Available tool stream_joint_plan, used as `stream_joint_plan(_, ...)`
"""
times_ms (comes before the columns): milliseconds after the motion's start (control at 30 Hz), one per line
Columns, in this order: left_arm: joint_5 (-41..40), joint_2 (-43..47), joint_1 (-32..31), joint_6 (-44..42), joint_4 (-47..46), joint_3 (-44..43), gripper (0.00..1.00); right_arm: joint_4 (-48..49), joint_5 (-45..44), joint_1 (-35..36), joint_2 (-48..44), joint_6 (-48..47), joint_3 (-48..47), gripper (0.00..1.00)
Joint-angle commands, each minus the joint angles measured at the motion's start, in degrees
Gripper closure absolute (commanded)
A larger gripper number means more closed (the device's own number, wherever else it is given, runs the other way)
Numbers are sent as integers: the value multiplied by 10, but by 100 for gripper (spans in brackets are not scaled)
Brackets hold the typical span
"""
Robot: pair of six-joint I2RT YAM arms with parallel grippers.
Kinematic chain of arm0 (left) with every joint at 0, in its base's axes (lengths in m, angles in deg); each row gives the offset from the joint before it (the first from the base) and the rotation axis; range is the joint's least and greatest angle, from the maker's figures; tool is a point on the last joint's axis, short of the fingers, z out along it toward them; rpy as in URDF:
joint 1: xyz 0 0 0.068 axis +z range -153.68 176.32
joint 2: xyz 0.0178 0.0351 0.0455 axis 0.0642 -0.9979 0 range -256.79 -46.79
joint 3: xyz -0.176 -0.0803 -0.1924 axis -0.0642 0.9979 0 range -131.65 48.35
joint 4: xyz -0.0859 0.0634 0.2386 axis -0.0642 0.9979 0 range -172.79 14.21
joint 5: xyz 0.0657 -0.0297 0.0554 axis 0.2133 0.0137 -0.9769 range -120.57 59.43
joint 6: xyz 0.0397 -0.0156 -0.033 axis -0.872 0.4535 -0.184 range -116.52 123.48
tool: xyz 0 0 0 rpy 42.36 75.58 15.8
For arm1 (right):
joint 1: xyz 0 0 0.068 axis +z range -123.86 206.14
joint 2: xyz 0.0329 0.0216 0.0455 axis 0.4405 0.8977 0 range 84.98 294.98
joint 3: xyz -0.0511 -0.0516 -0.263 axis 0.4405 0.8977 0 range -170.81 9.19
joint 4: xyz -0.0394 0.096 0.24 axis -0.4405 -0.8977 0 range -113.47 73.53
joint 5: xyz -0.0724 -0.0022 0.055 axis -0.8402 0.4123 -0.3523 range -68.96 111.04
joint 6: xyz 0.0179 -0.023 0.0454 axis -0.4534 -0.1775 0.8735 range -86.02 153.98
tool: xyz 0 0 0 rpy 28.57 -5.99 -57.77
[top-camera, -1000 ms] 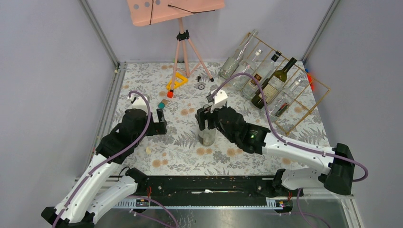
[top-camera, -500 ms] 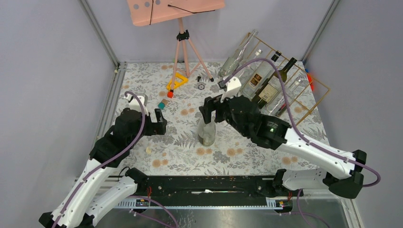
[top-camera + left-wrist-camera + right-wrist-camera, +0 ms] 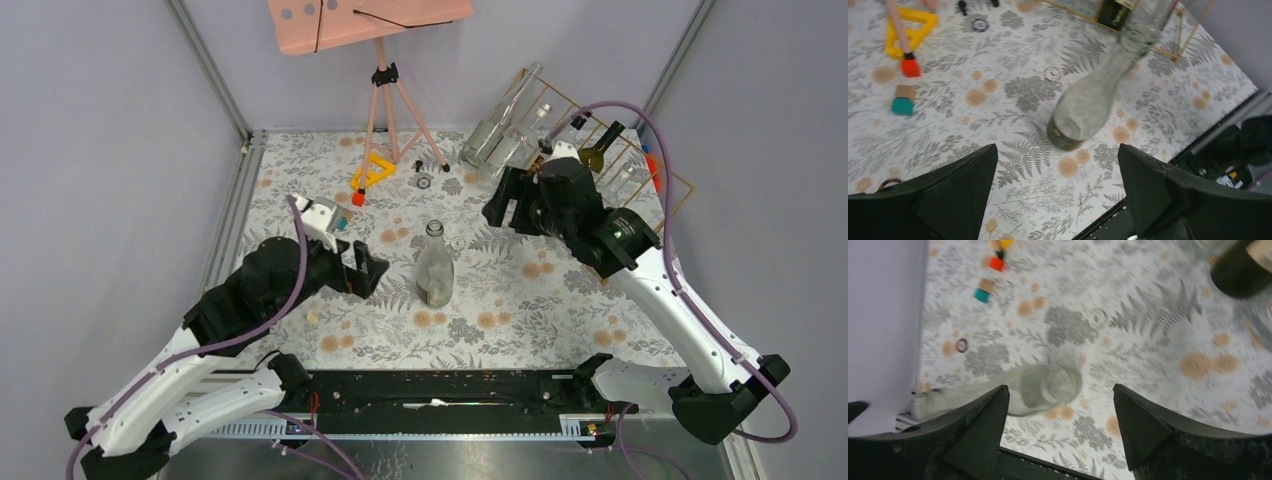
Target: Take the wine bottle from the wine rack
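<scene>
A clear glass wine bottle stands upright and free on the floral table. It also shows in the left wrist view and in the right wrist view. The gold wire wine rack stands at the back right with several bottles leaning in it, among them a dark green one. My left gripper is open and empty just left of the standing bottle. My right gripper is open and empty, raised between the bottle and the rack.
A pink tripod stand stands at the back centre. A yellow triangle, a red block and a teal block lie near it. Grey walls close both sides. The dark bottle's base shows in the right wrist view.
My right gripper rose back and right toward the rack. My left gripper moved right, close to the bottle, which stays upright.
</scene>
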Motion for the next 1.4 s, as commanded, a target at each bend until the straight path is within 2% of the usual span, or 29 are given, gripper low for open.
stream_joint_plan(0,-24,-19,-74,-20,-84,10,1,-31,68,-44,-61,41,82,17)
stream_joint_plan(100,-41,-38,-123,-30,-121,28,1,-20,66,-47,-88,33,117,17)
stream_joint_plan(300,-71,-107,-152,-43,-174,31,3,-21,64,-48,-125,12,166,17)
stream_joint_plan(767,-140,-233,-155,-83,-250,-22,7,-23,75,-47,-178,-8,242,16)
stream_joint_plan(1067,-182,-291,-154,-82,-276,-42,16,-28,84,-47,-188,-17,253,16)
stream_joint_plan(1367,-180,-318,-142,-73,-289,-56,28,-27,85,-48,-191,-21,264,16)
